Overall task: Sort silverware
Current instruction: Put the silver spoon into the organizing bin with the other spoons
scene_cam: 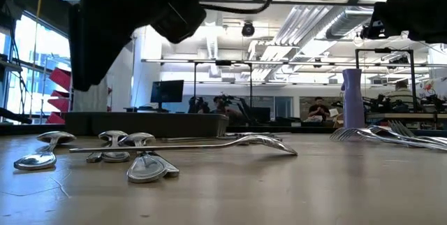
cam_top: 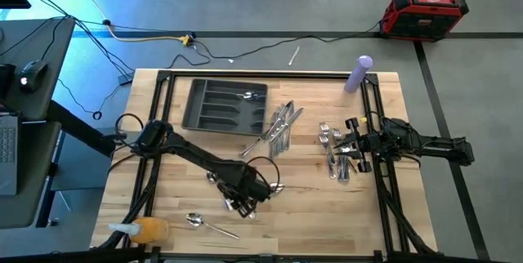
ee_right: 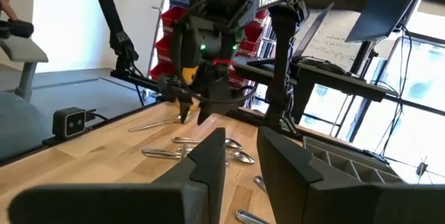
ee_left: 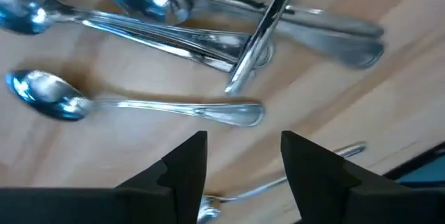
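Observation:
Several silver spoons [ee_left: 139,106] lie flat on the wooden table [cam_top: 327,214] at its near middle; they also show in the low view [scene_cam: 147,165]. My left gripper [cam_top: 245,206] hangs above them, pointing down, open [ee_left: 243,147], with nothing between its fingers. The right wrist view shows it clear of the spoons [ee_right: 192,116]. More silverware lies in a pile of knives beside the dark grey tray [cam_top: 204,112], which holds one piece [cam_top: 249,95]. My right gripper [cam_top: 353,144] waits level at the right, open [ee_right: 240,156], next to a heap of forks [cam_top: 333,147].
A single spoon [cam_top: 200,220] lies near the front edge, beside an orange object [cam_top: 149,230] at the front left corner. A purple bottle [cam_top: 359,73] stands at the far right. Black frame rails [cam_top: 163,116] run along the table's sides.

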### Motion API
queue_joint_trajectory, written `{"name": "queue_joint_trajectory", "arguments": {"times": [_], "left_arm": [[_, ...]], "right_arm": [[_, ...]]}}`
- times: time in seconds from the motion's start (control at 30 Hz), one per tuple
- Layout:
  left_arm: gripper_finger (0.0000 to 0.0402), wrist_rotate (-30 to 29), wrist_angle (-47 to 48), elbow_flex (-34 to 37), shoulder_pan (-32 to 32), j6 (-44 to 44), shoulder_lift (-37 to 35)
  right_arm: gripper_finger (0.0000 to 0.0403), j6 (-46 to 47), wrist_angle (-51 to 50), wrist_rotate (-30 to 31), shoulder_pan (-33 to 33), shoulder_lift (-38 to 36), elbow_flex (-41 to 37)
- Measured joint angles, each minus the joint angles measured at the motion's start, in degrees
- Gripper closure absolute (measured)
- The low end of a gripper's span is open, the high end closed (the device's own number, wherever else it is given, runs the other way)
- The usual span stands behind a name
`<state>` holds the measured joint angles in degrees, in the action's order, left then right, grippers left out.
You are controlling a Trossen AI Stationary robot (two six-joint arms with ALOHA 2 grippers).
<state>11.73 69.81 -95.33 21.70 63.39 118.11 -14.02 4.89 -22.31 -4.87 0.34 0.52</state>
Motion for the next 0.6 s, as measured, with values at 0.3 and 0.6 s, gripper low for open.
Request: {"name": "queue_joint_trajectory", "arguments": {"times": [0.3,0.6], "left_arm": [[0.0206,-1.0,-4.9,0.0,9.4,31.0,-3.1],[0.0209,0.3,-6.7,0.0,19.9,64.4,-3.1]], "right_arm": [[0.0329,0.0,1.7,0.0,0.0,0.0,0.0],[0.0329,-2.0,5.4,0.0,0.0,0.0,0.0]]}}
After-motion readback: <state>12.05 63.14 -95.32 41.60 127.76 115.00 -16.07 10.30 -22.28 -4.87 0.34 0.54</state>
